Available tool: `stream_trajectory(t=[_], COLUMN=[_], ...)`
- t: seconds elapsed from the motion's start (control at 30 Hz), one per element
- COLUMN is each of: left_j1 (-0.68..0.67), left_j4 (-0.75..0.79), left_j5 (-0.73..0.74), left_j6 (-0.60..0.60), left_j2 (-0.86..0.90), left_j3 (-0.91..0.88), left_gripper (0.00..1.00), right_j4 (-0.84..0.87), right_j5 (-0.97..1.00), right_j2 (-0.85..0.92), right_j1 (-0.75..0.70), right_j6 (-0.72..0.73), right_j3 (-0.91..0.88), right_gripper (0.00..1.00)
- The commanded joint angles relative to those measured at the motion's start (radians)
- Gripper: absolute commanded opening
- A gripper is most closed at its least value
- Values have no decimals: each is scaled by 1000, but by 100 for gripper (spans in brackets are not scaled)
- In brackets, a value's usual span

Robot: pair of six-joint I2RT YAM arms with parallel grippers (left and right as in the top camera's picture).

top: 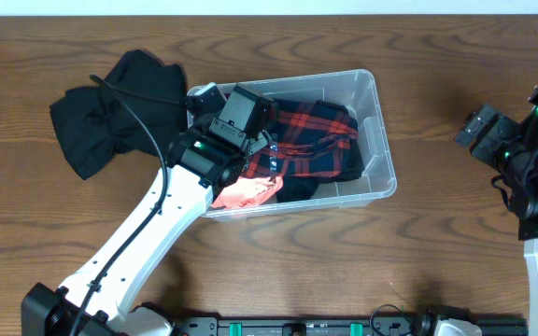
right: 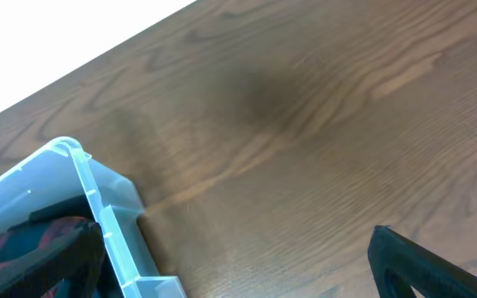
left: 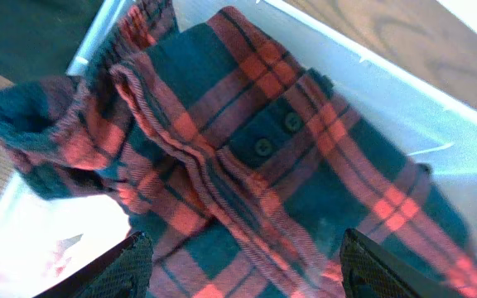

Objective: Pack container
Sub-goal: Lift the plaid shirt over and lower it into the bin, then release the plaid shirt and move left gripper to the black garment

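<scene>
The clear plastic container sits mid-table. Inside lie a red and navy plaid shirt, a salmon cloth at its front left, and a dark garment underneath. My left gripper hangs over the container's left half. In the left wrist view it is open, its fingers astride the plaid shirt and holding nothing. The container's pale wall shows behind the shirt. My right gripper is open and empty over bare wood, to the right of the container's corner.
A crumpled black garment lies on the wooden table just left of the container, touching its far left corner. The left arm's black cable runs across that garment. A black rail runs along the table's front edge.
</scene>
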Motion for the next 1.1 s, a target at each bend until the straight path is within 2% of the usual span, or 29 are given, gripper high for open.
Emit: stream_trajectory(t=[0.0, 0.07, 0.13, 0.2, 0.27, 0.37, 0.5, 0.73, 1.0, 1.07], left_j1=[-1, 0, 4, 14, 26, 45, 79, 95, 84, 84], left_j4=[-24, -35, -16, 32, 63, 54, 39, 61, 49, 39], left_j5=[-94, -191, -256, -257, -225, -195, -168, 5, 5, 5], left_j6=[102, 128, 202, 329, 450, 505, 478, 480, 552, 558], left_j2=[-17, -15, -5, 20, 60, 140, 253, 385, 269, 192], left_j3=[9, 8, 7, 4, 2, 2, 1, 1, 25, 37], left_gripper=[72, 69, 53, 43, 38, 34, 33, 32, 33, 41], right_j4=[1, 1, 1, 2, 2, 1, 1, 1, 2, 1], right_j5=[-3, -3, -3, -3, -3, -3, -3, -3, -3, -3], right_j2=[0, 0, 0, 0, 0, 0, 0, 0, 0, 0], right_j1=[-6, -6, -6, -6, -6, -6, -6, -6, -6, -6], right_j6=[-10, -10, -10, -10, -10, -10, -10, -10, -10, -10], right_j3=[1, 1, 1, 1, 1, 1, 1, 1, 1, 1], right_gripper=[99, 99, 99, 99, 99, 99, 99, 99, 99, 99])
